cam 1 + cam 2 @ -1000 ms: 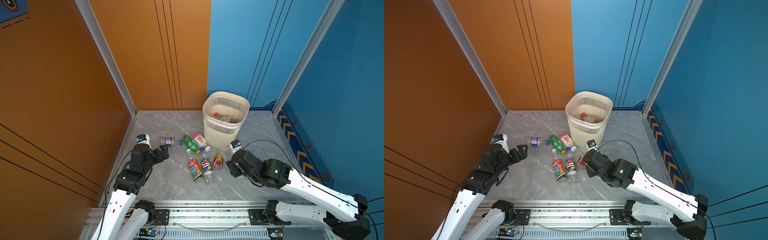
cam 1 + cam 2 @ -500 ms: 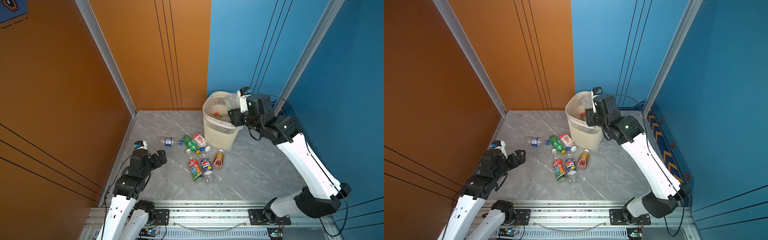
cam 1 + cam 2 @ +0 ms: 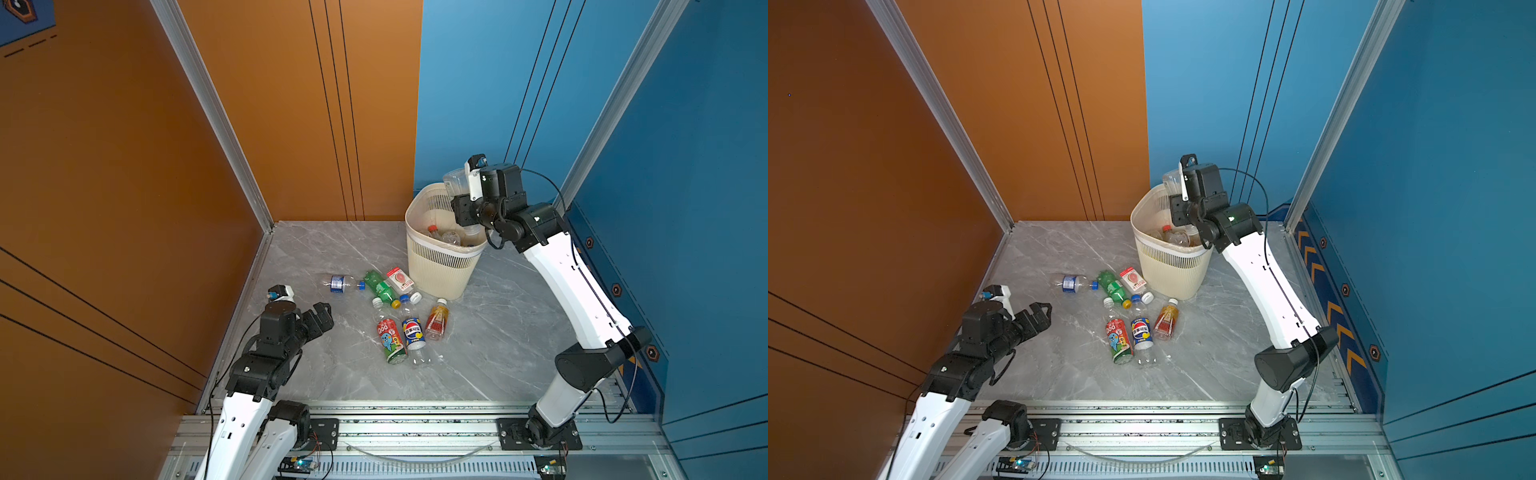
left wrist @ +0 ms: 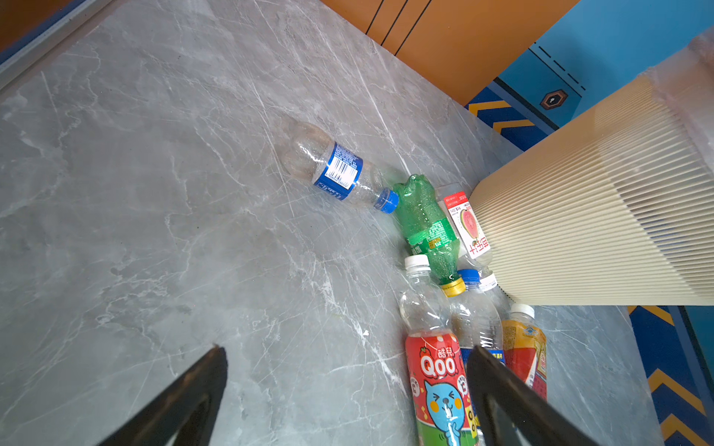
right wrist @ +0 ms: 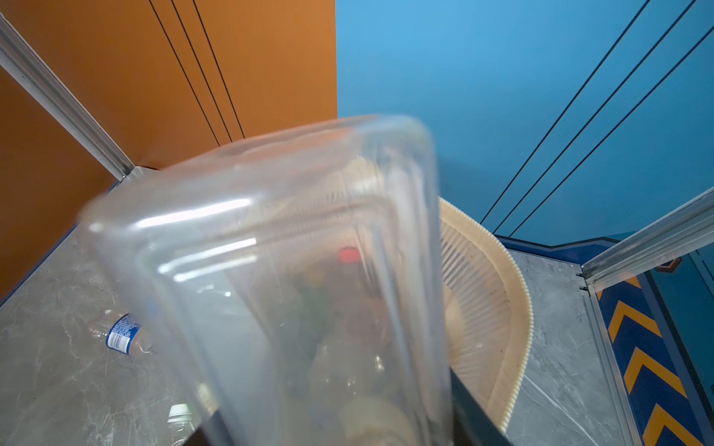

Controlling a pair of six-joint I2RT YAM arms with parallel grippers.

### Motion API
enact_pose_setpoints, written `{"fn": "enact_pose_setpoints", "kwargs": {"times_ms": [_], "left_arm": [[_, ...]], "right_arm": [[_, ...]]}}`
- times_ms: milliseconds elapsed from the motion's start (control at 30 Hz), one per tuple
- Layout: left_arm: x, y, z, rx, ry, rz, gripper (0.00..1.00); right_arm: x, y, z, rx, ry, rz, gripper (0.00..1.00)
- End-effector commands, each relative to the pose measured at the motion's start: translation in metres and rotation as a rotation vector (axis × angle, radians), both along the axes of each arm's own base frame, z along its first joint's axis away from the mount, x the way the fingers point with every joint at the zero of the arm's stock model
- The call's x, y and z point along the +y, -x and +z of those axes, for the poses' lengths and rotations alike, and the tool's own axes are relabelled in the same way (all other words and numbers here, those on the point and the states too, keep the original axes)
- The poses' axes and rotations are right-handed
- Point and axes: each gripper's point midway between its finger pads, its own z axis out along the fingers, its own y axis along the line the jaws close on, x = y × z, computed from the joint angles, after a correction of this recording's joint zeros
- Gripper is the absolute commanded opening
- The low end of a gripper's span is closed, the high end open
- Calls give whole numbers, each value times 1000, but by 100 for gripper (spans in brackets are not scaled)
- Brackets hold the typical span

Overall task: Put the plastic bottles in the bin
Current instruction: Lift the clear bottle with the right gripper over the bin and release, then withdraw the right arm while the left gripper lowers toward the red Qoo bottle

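**Six lying loose, one in hand**

Your right gripper [image 3: 462, 203] is raised over the bin [image 3: 440, 266] at the far edge of the bench [image 3: 498, 332], clamped on one clear bottle [image 5: 270, 270]. Six bottles [image 3: 390, 338] lie mid-bench. Left gripper [image 4: 345, 349] sits low near the left edge, fingers spread and empty.

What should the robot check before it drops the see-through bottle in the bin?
1. Bottle held: ok. The right gripper has its fingers shut on the clear bottle.
2. Bottle over the opening of the bin: ok, as far as both top views show.
3. Bin upright: ok.
4. Room in the bin: ok. The bottles inside lie well below its rim.
5. Other arm out of the way: ok. The left gripper is open, low and far from the bin.
6. Job finished: not ok, since six bottles lie outside the bin.
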Motion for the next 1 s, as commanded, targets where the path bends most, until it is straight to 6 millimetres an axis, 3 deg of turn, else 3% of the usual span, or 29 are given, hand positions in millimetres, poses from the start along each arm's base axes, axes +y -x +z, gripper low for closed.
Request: {"fn": "enact_pose_setpoints", "kwargs": {"times_ms": [0, 167, 267, 333, 400, 567, 667, 800, 967], "left_arm": [[-1, 4, -7, 22, 20, 0, 98], [-1, 4, -8, 25, 28, 4, 98], [-1, 4, -8, 29, 31, 3, 98], [-2, 3, -8, 29, 33, 4, 98], [-1, 3, -9, 33, 34, 5, 98], [-3, 1, -11, 41, 42, 0, 98], [-5, 0, -12, 45, 50, -3, 98], [-9, -1, -17, 58, 74, -11, 98], [-15, 0, -26, 88, 110, -22, 99]], "right_arm": [[4, -9, 6, -26, -17, 27, 51], [6, -18, -17, 26, 4, 24, 54], [-2, -20, -22, 38, 16, -26, 71], [-9, -17, -14, 19, 12, -54, 89], [-15, -12, -1, -10, -4, -73, 100], [-24, 12, 29, -67, -67, -70, 100], [-30, 36, 29, -63, -122, -66, 99], [-36, 79, -4, -50, -214, -50, 100], [-61, 123, -57, -17, -303, -121, 100]]}}
